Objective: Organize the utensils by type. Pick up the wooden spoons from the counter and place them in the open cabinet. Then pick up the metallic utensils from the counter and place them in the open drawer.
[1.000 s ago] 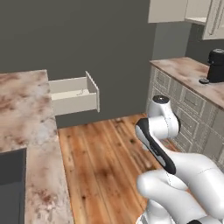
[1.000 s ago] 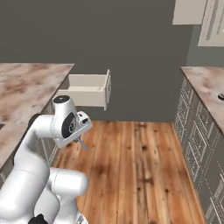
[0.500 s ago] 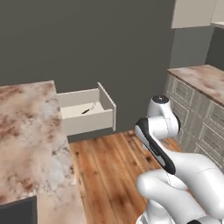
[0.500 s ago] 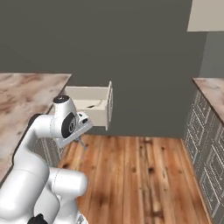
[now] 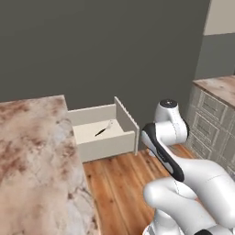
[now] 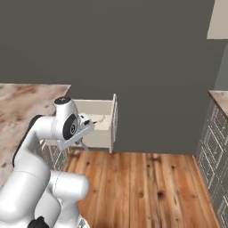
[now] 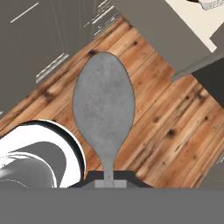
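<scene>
Gripper (image 7: 109,183) fully closed, pinching thin handle of grey metal spoon (image 7: 103,113); spoon bowl sticks out ahead of fingertips, above wooden floor (image 7: 175,127). Open drawer (image 5: 102,134) juts beside counter (image 5: 32,151); slim black-handled utensil (image 5: 103,130) lies on drawer bottom

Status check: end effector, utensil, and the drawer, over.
End effector shut on grey metal spoon, held over wood floor. Open drawer ahead, one dark utensil already inside. Path to drawer looks clear.
</scene>
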